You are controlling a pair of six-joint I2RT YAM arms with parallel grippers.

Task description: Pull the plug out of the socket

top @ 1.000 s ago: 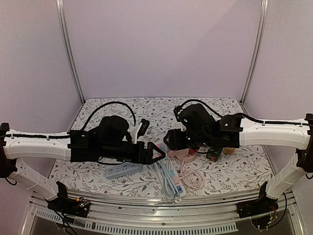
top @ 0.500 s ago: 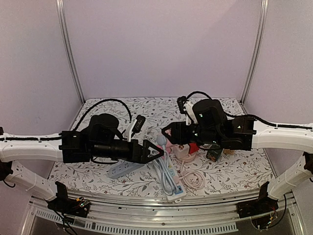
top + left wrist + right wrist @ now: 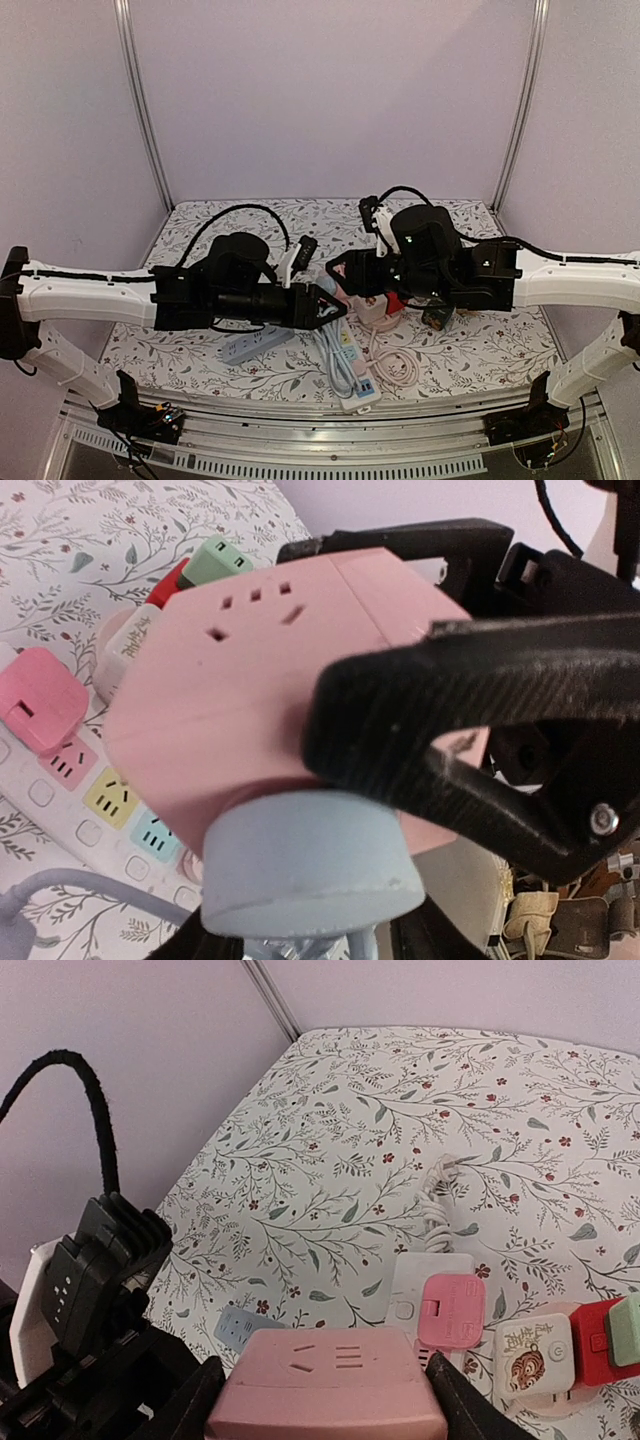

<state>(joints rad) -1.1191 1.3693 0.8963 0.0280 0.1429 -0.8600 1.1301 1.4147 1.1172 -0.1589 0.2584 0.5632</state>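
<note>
A pink socket cube (image 3: 340,1385) hangs above the table, with my right gripper (image 3: 325,1400) shut on its two sides. In the left wrist view the same socket (image 3: 250,680) fills the middle. A light blue round plug (image 3: 310,865) sits in its lower face, with a blue cord running down from it. My left gripper (image 3: 310,930) is closing its black fingers around that plug. The two grippers meet tip to tip over the table's middle, left gripper (image 3: 328,300) against right gripper (image 3: 347,277).
Under the grippers lie a white power strip (image 3: 347,370) with coloured outlets, a pale blue strip (image 3: 250,345) and a coiled pink cord (image 3: 398,370). A pink plug (image 3: 450,1310), a sticker-faced adapter (image 3: 533,1353) and a red plug (image 3: 592,1340) crowd the right.
My left arm has moved right up to the socket. Its jaws widened, and are now coming together around the blue plug. The right gripper raised the socket early on and then held still.
</note>
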